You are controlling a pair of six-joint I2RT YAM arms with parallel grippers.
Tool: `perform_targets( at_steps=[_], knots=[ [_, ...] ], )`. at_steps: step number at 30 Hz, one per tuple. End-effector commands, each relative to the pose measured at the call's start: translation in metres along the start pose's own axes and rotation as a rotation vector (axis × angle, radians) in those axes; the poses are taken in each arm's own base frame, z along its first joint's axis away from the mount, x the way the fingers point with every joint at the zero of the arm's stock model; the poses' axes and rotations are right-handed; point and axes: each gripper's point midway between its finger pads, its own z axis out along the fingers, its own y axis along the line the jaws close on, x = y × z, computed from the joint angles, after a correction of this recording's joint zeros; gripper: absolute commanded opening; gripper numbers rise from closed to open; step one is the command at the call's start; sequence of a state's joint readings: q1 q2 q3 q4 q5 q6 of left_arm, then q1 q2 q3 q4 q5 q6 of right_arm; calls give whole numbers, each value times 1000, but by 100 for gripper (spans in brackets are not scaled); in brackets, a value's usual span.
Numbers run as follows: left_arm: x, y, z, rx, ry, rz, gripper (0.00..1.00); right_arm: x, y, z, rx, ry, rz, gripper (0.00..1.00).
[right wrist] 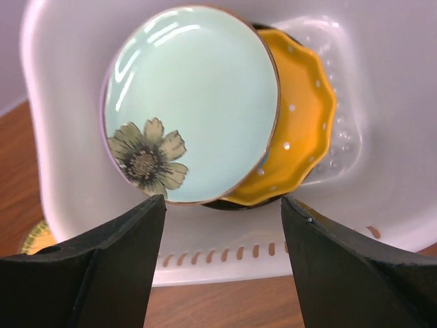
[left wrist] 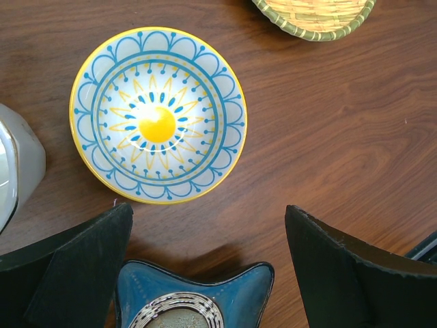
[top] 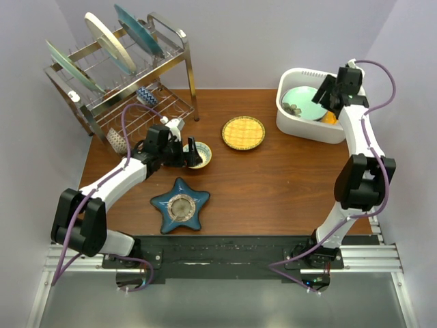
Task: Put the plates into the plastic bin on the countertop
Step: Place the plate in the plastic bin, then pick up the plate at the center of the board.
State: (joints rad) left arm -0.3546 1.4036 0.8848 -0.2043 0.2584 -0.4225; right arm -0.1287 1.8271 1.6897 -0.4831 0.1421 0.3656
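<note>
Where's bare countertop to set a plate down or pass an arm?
Free: the wide countertop stretch between yellow woven plate, star plate and plastic bin. Crowded: left side, where dish rack, small bowl and left gripper cluster.

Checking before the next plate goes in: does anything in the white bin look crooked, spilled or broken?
No spill or breakage shows. In the plastic bin, the mint green plate lies off-centre over the orange dotted plate, which juts out, so the stack looks askew.
</note>
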Motion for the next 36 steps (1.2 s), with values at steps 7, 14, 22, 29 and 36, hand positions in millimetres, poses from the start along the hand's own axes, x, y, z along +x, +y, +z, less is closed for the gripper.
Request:
perform_targets(
  at_steps=[7,14,22,29,36],
  knots=[
    [-10,-2,-8,4,-47,36,98,-9,71,-56,-236,-134,-17,72],
    [-6,1,-6,-10,-40,29,98,38,104,-70,-344,-43,-75,72],
    [-2,4,-5,-18,-30,22,98,83,118,-77,-420,49,-108,72],
    [0,5,-3,-18,-24,18,98,133,141,-83,-505,159,-131,71],
    [0,5,-1,-19,-21,15,98,192,163,-93,-546,268,-229,69]
  ],
)
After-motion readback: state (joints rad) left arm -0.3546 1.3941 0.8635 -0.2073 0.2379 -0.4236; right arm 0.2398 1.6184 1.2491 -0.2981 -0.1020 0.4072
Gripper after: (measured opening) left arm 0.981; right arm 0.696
